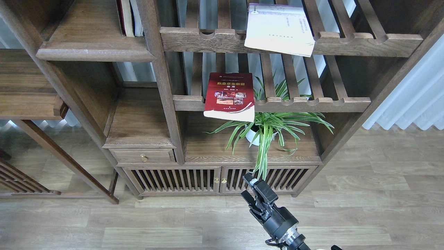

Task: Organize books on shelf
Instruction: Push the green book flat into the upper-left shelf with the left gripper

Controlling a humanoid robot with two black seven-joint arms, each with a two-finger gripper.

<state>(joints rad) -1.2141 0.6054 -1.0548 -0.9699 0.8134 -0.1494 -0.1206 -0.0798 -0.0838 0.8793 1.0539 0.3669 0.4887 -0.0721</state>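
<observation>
A red book [229,95] with photos lies flat on the lower slatted rack, its front end overhanging the notched rail. A white-lavender book [279,29] lies on the upper slatted rack and also overhangs its rail. The thick yellow-green book is out of view. The shelf [92,50], a solid dark board with a rounded front lip, is at the upper left. My right gripper [250,190] is low in the middle, in front of the cabinet doors, open and empty, well below both books. My left gripper is not in view.
Thin upright dark-red and cream books [129,17] stand at the shelf's right end. A spider plant [267,128] in a white pot sits under the red book. A smaller board with a brass-knobbed drawer [143,157] is lower left. White curtain [409,104] at right.
</observation>
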